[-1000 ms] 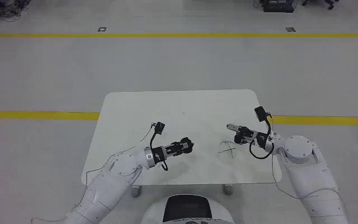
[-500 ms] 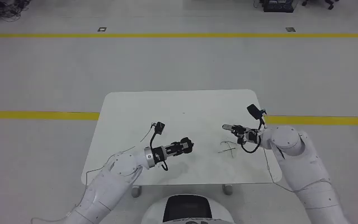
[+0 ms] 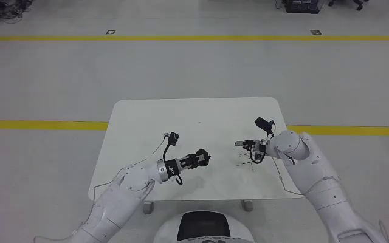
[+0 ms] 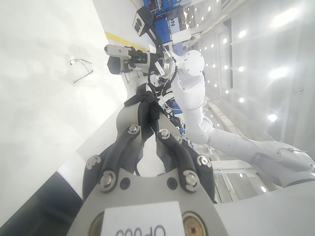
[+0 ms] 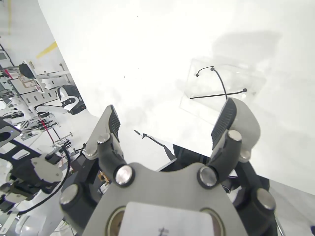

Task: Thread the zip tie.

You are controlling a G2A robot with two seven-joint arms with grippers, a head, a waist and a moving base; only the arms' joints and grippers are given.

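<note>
- The table (image 3: pixel 182 118) carries the work near its edge on the robot's right side, within reach of both arms;
- the right pincer (image 5: pixel 169 111) hangs spread wide and empty just beside the zip ties, probably lined up to pick one;
- the left pincer (image 4: pixel 147 106) waits well apart, pressed closed, with nothing visibly held;
- the zip ties (image 5: pixel 220 82) lie crossed and flat on the table, unthreaded.

Table (image 3: pixel 182 118) is noted as smooth matt white, zip tie (image 5: pixel 221 84) as thin black plastic, right gripper (image 5: pixel 169 115) pads (image 5: pixel 227 115) as ribbed.
</note>
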